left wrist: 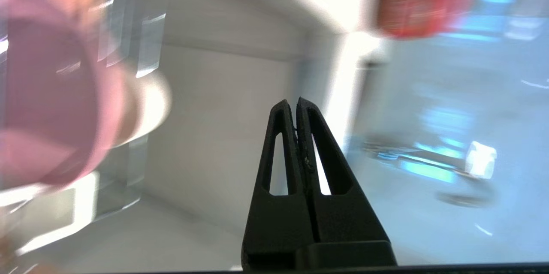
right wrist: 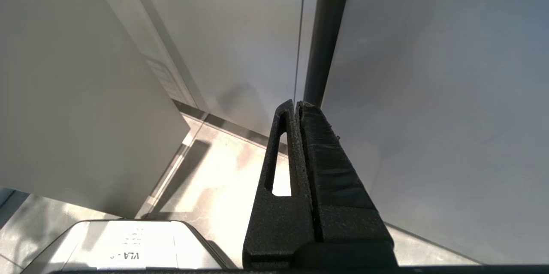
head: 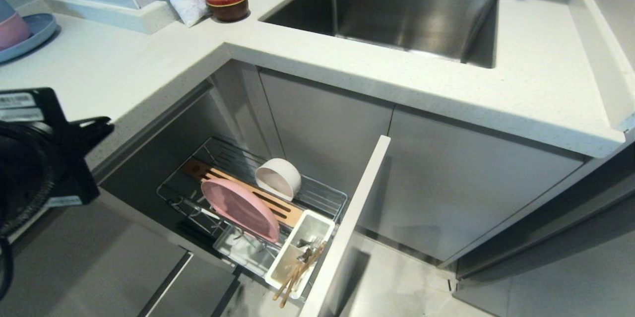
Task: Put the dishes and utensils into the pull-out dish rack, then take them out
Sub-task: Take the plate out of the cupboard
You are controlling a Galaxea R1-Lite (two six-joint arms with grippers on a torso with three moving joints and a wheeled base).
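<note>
Left claw (left wrist: 296, 101) pinched fully together, holding nothing, raised clear of the pull-out dish rack (head: 317, 193). Below and beside it, the pink plate (head: 240, 208) stands on edge in the wooden strip; the cream bowl (head: 278, 177) lies just behind. Chopsticks (head: 297, 272) lean in the white cutlery tray (head: 287, 252). Right claw (right wrist: 297, 102) also pressed together, empty, near cabinet doors (right wrist: 429, 94)
</note>
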